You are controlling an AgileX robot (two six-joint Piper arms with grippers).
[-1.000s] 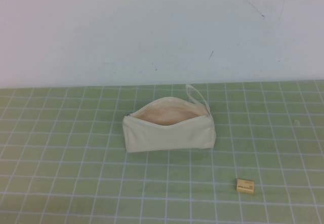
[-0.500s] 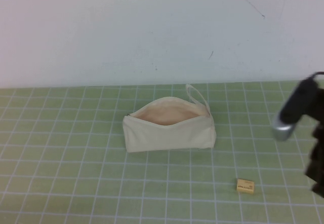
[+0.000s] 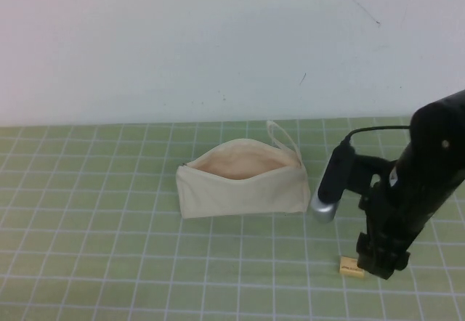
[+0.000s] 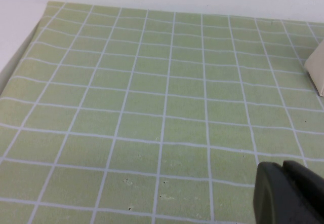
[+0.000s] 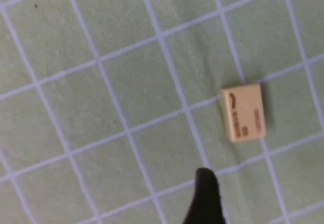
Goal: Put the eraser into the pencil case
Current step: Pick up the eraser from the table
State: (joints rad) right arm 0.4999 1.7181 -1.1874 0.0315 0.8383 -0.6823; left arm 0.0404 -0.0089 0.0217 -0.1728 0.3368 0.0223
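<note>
Near edge, right side: right gripper [image 3: 379, 263] is down low over the green grid mat [image 3: 109, 248], just beside the eraser [image 3: 350, 266] and partly covering its right end in the high view. Can't tell whether it is touching the eraser. It's spread open; the wrist view shows only one dark fingertip [image 5: 206, 196] near the eraser [image 5: 244, 112], nothing gripped.

Eraser lies flat on the mat, printed side up, well apart from the pencil case, nearer the robot and to the right of it.

The right arm [image 3: 429, 168] rises black from the gripper toward the right edge. A silver-tipped black cylinder [image 3: 330, 183] on it hangs just right of the case's end.

Middle of the mat: pencil case [image 3: 243, 179] sits upright, zip open, pale peach lining showing. Loop strap [image 3: 285, 141] sticks out at its far right end.

Left gripper [image 4: 288, 193]: not in the high view. Only a dark corner of it shows in the left wrist view, over bare mat, state unreadable. A cream corner of the case [image 4: 318, 67] is at that view's edge, well apart from it.

Behind the mat: plain white wall [image 3: 218, 38].
</note>
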